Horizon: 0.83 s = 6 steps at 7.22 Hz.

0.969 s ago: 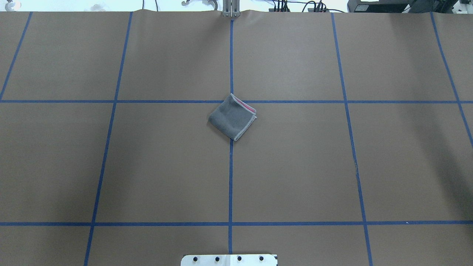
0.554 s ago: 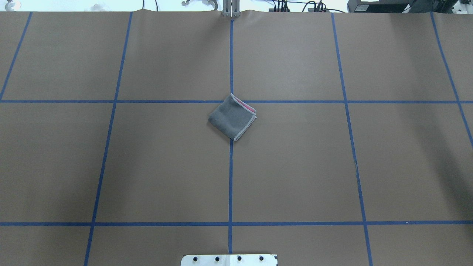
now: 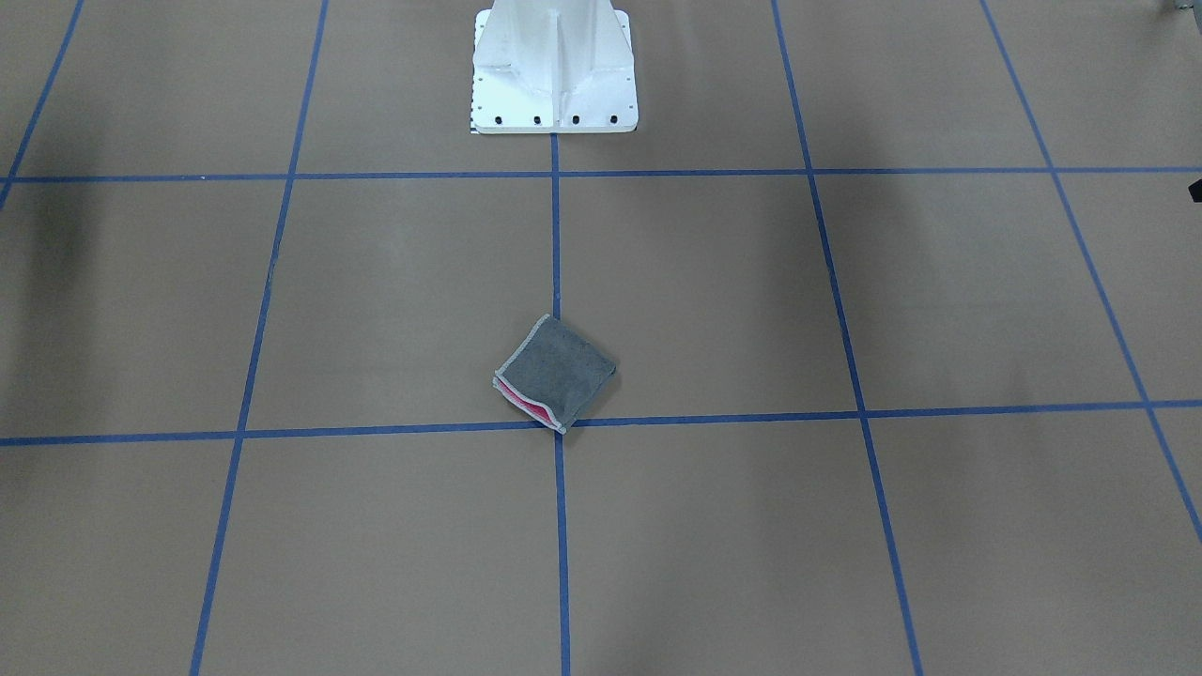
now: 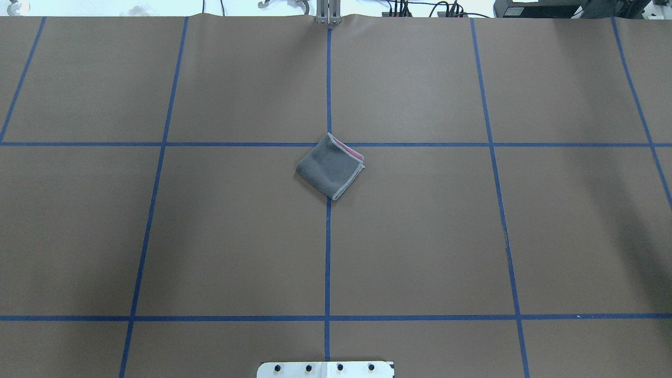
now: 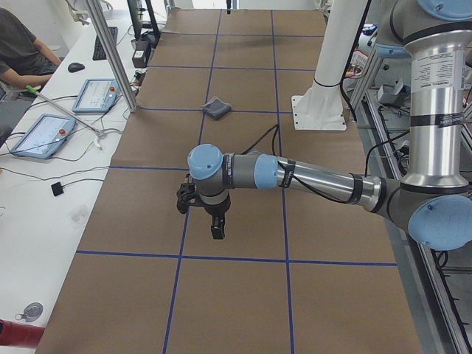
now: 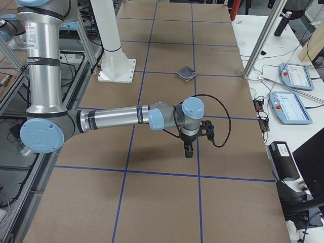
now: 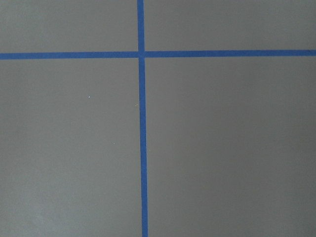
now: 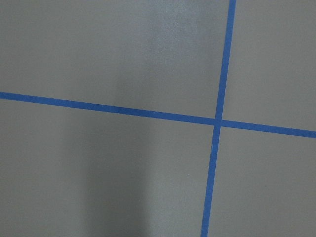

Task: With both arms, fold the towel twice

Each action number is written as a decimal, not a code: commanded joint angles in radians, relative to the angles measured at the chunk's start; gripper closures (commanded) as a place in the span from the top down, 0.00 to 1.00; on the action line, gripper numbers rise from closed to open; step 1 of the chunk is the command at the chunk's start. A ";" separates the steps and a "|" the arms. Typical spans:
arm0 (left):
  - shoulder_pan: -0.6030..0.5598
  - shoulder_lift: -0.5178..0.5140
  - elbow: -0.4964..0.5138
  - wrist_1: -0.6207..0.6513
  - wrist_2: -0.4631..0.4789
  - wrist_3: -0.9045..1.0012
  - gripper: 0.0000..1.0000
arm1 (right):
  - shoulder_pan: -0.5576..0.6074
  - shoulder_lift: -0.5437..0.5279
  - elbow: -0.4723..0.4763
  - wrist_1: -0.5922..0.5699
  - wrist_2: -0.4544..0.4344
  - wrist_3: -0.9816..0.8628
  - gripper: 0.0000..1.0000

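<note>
Since the towel (image 4: 331, 166) lies as a small grey square, pink edge showing, at the middle of the bench (image 4: 420, 236), both folds look done. The left arm (image 5: 317, 177) and right arm (image 6: 116, 119) hover well apart from it, far left and far right. Whether their jaws are spread or pressed together cannot be told. Probably only parking remains.

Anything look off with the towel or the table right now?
Only a small thing: the towel lies folded but turned cornerwise to the blue tape grid, and pink shows along one edge, so the layers are not flush.
</note>
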 commanded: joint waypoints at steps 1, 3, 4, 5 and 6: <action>-0.007 0.030 0.007 0.001 0.000 -0.003 1.00 | 0.012 -0.004 0.000 -0.012 0.002 -0.032 1.00; -0.010 0.046 0.009 0.001 0.001 -0.003 1.00 | 0.015 -0.010 -0.005 -0.023 0.002 -0.048 1.00; -0.012 0.049 0.010 0.001 0.001 -0.003 1.00 | 0.017 -0.010 -0.005 -0.024 0.002 -0.048 1.00; -0.012 0.049 0.009 0.001 0.001 -0.003 1.00 | 0.017 -0.010 -0.005 -0.024 0.002 -0.048 1.00; -0.012 0.049 0.007 0.001 0.001 -0.003 1.00 | 0.015 -0.008 -0.006 -0.024 0.000 -0.048 1.00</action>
